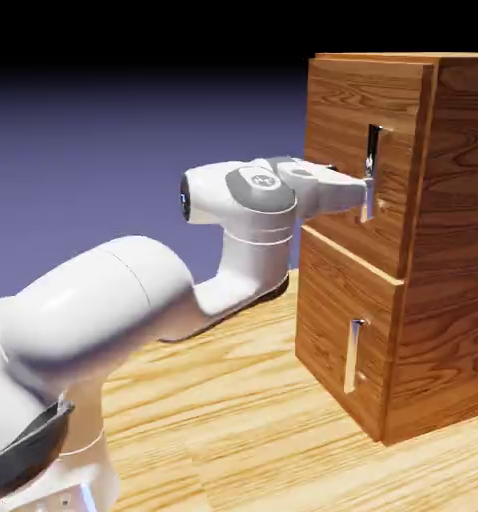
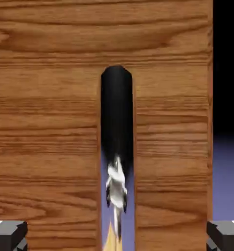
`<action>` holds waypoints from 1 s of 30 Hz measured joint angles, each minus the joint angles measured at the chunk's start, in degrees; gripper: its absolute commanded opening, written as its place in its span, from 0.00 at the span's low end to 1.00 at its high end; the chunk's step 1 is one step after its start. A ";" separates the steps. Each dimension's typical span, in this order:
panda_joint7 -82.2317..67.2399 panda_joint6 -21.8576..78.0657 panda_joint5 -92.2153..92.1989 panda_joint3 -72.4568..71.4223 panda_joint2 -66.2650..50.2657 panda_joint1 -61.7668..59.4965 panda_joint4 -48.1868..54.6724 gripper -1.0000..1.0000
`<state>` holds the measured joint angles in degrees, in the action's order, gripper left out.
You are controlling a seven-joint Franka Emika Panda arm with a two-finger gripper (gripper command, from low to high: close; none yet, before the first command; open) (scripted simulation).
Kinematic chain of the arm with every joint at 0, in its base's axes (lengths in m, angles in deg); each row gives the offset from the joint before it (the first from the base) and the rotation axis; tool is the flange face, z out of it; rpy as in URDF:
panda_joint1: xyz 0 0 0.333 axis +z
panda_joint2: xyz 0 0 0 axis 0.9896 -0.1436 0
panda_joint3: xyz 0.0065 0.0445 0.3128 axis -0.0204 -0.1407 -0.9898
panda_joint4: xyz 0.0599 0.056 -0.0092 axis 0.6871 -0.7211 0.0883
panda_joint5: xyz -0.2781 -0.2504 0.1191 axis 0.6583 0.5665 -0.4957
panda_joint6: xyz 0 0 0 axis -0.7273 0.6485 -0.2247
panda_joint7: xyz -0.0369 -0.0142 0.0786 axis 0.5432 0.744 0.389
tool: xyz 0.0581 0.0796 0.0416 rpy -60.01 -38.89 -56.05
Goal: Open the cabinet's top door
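The reddish-brown wood-grain cabinet [image 1: 448,250] stands at the right of the exterior view. Its top door [image 1: 343,120] carries a long vertical silver handle [image 1: 373,170]. My gripper [image 1: 365,186] reaches level from the left and sits right at that handle, about mid-height. In the hand view the top door [image 2: 50,122] fills the frame and the handle [image 2: 117,147] runs down the middle as a dark, mirror-like bar. The gripper [image 2: 117,239] is open. Its grey fingertips [image 2: 9,235] show at the bottom corners, far apart, with the handle between them and untouched.
Below the top door is a shorter door [image 1: 328,300] with a shorter silver handle [image 1: 355,355]. The cabinet rests on a light wooden table [image 1: 243,430]. My white arm [image 1: 133,290] rises from the lower left.
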<state>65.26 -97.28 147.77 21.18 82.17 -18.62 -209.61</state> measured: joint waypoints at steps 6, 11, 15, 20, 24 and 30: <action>0.85 1.30 2.90 3.45 -1.88 7.31 5.77 0.00; 10.35 8.62 4.16 -3.39 -5.40 -1.03 -1.59 0.00; 20.32 4.46 8.64 -5.10 -12.04 -4.73 0.17 0.00; 32.77 -4.81 14.36 -6.52 -21.56 -9.03 5.24 0.00; 39.59 -9.21 14.40 -11.59 -27.50 -16.25 6.07 0.00; 39.56 -4.89 6.30 -23.45 -27.55 -28.71 -0.53 0.00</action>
<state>104.82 -102.16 154.07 -2.27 54.62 -47.33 -210.15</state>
